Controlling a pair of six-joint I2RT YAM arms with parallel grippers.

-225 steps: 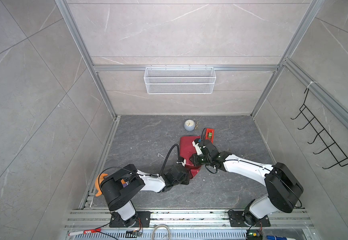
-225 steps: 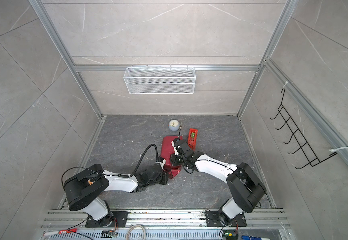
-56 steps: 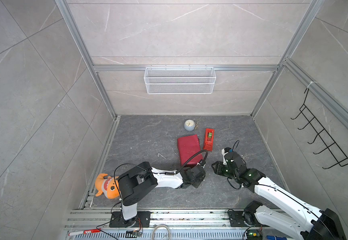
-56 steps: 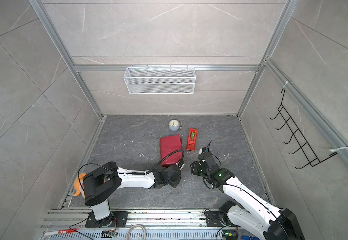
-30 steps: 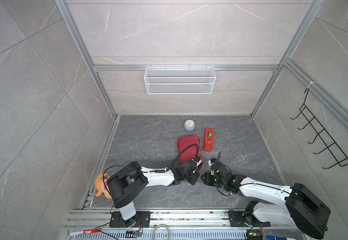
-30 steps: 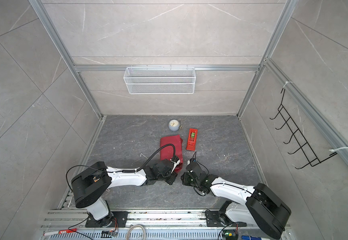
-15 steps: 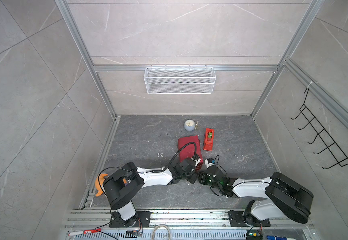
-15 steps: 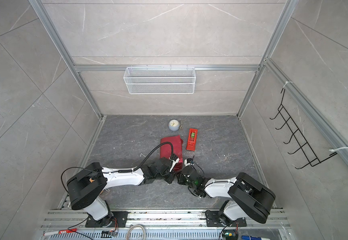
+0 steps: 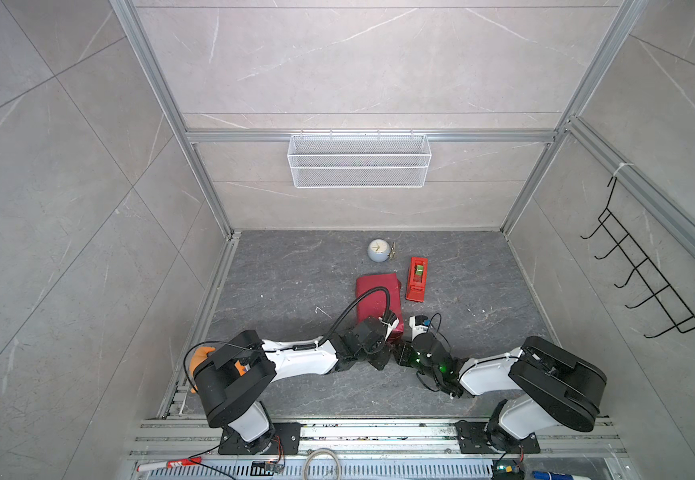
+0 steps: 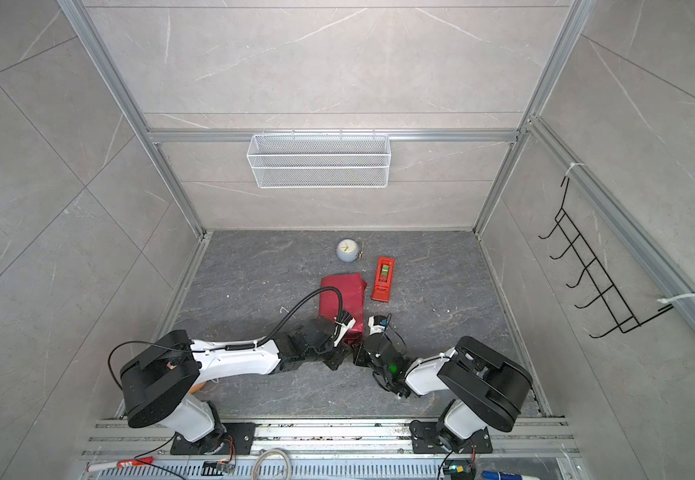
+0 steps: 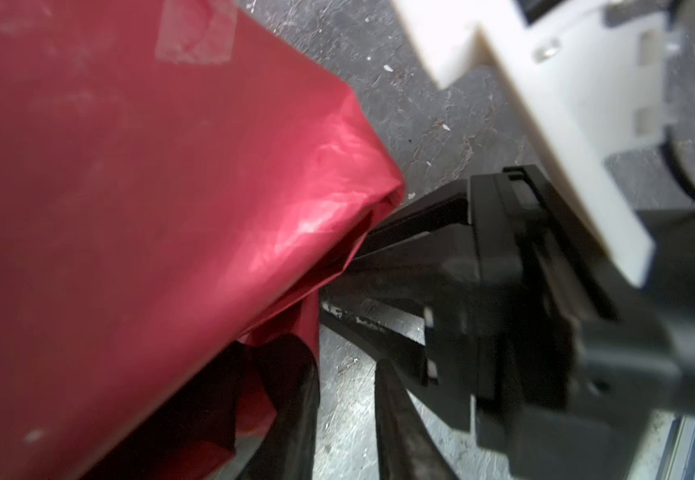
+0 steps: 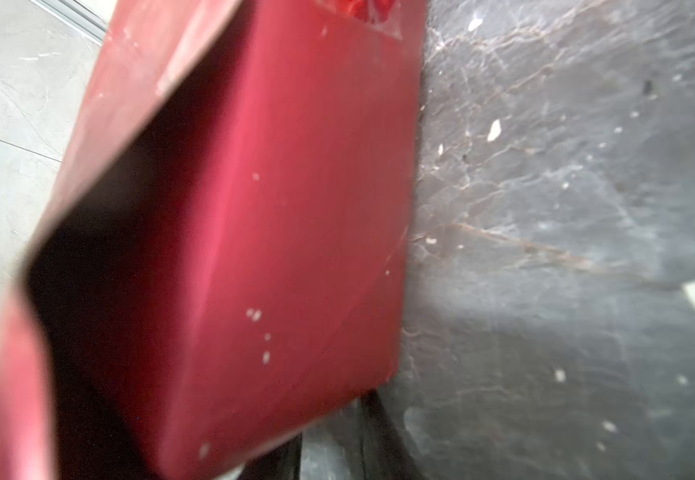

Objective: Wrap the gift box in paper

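The paper (image 9: 377, 297) lies around the gift box as a dark red parcel near the middle of the grey surface (image 9: 296, 282). None of the box's own skin shows anywhere, so I can place it only as the shape under the wrap. Both my arms reach in low to the parcel's near end, one from each side, and meet there almost nose to nose. My left tool (image 11: 346, 374) is released: its two dark fingers stand apart with bare surface showing between them. A loose, crumpled flap of the paper hangs just beside one finger (image 11: 296, 399) without being pinched. My right tool (image 11: 341, 276) pokes into the folded corner of that same end, with one finger tucked under the shiny fold and the other lower, by the paper's edge. Whether it is actually nipping the sheet or only pressing against it I cannot tell, and my right wrist view is too blurred to help. A strip of clear tape (image 11: 196, 33) sits on the parcel's top face. A red tape dispenser (image 9: 416, 278) stands just beside the parcel's long edge, not touching it. A small round clock (image 9: 378, 250) rests beyond the far end.
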